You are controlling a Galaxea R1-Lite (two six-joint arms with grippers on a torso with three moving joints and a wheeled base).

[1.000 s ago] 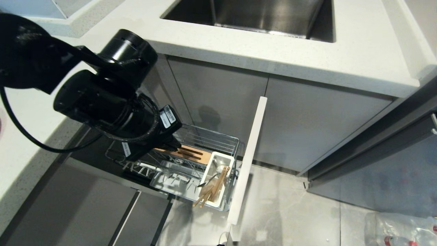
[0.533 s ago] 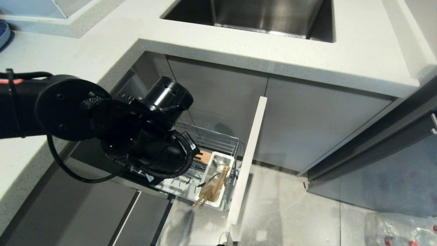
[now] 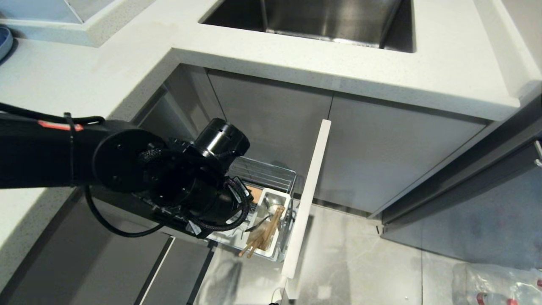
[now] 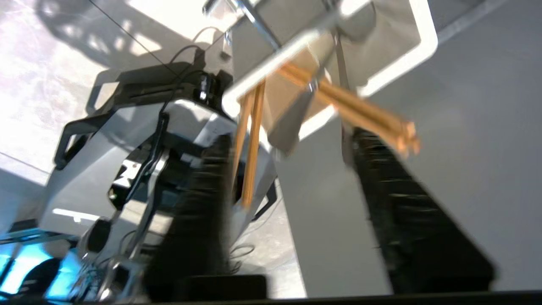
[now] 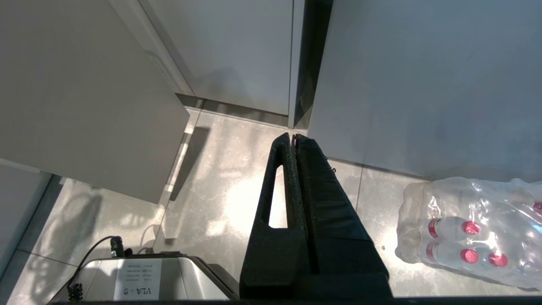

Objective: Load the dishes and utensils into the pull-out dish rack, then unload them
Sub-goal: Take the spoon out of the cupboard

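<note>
below the counter [image 3: 296,63], the pulled-out rack [image 3: 271,178] keeps chopsticks [image 3: 262,237] upright in its caddy [image 3: 283,199] for reach. left end effector [image 4: 292,161] stands apart around them; right end effector [image 5: 295,140] hangs together, idle.

white speckled tabletop [image 3: 381,72], chrome wire dish rack [image 3: 271,173], white caddy [image 3: 283,199], tan wooden chopsticks [image 3: 264,235], pale-grey marbled floor [image 3: 360,262]

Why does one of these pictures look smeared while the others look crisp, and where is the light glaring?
Left wrist view: motion blur smears the chopsticks and the open left tool; the white caddy rim blows out. Head view: sharp, with soft shadows on the cabinet fronts behind the dish rack. Right wrist view: crisp, a bright glare patch on the floor tiles beside the shut right tool.
</note>
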